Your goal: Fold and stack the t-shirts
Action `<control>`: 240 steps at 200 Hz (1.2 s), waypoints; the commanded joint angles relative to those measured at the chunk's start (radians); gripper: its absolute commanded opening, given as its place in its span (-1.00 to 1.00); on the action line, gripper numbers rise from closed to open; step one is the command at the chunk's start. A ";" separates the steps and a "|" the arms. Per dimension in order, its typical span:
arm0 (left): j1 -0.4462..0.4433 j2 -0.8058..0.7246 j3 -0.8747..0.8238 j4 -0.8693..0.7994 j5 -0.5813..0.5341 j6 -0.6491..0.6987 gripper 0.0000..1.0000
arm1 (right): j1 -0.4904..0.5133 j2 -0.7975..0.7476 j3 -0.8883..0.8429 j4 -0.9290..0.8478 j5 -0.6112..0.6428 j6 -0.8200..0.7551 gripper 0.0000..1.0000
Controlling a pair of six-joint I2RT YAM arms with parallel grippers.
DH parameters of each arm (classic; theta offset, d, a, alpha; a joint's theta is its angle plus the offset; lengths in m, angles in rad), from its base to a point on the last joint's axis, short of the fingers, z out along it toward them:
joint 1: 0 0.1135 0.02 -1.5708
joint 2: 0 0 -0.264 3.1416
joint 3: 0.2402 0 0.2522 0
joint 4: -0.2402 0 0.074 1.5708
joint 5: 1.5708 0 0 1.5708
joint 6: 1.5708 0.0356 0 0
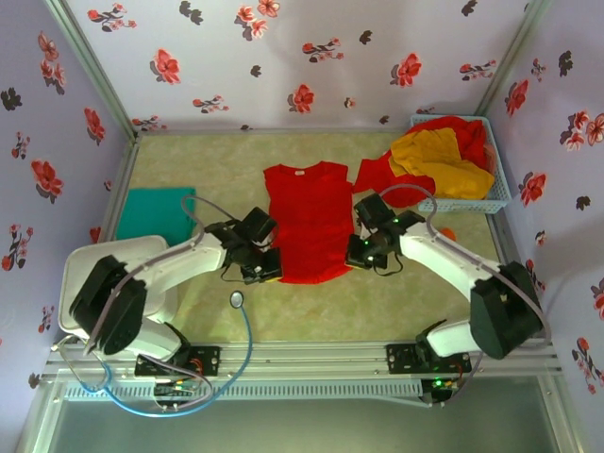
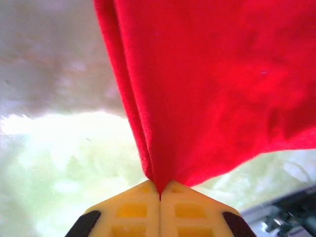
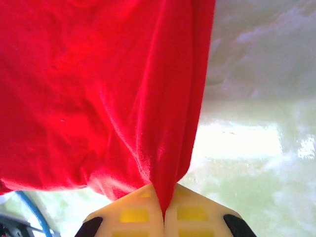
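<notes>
At the centre of the pale surface [image 1: 311, 316], a red t-shirt [image 1: 307, 217] lies spread lengthwise, collar to the far side. The left pincer [image 2: 159, 192] is clamped on its near-left corner and the right pincer [image 3: 164, 210] on its near-right edge. A folded teal t-shirt [image 1: 154, 214] lies by the left edge. Far right, a pale blue mesh basket [image 1: 472, 204] holds a mustard-yellow t-shirt [image 1: 439, 159]. A second red t-shirt [image 1: 380, 176] spills over the basket's left rim, close to the spread shirt's right sleeve. A blue cable [image 1: 247, 354] loops near the left arm's base. The collar label [image 1: 300, 173] is too small to read. Floral walls [image 1: 283, 57] enclose the scene.
</notes>
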 commanded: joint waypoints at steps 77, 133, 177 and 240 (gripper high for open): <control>0.001 -0.224 0.177 -0.216 -0.077 -0.098 -1.00 | -0.004 -0.186 0.170 -0.182 0.045 0.089 -1.00; 0.100 -0.128 0.239 -0.213 -0.051 -0.007 -1.00 | -0.078 -0.049 0.312 -0.135 -0.012 0.060 -1.00; 0.180 -0.032 0.350 -0.223 -0.012 0.075 -1.00 | -0.131 0.039 0.363 -0.104 -0.086 0.049 -1.00; 0.257 0.134 0.491 -0.231 0.032 0.154 -1.00 | -0.206 0.188 0.502 -0.101 -0.143 0.002 -1.00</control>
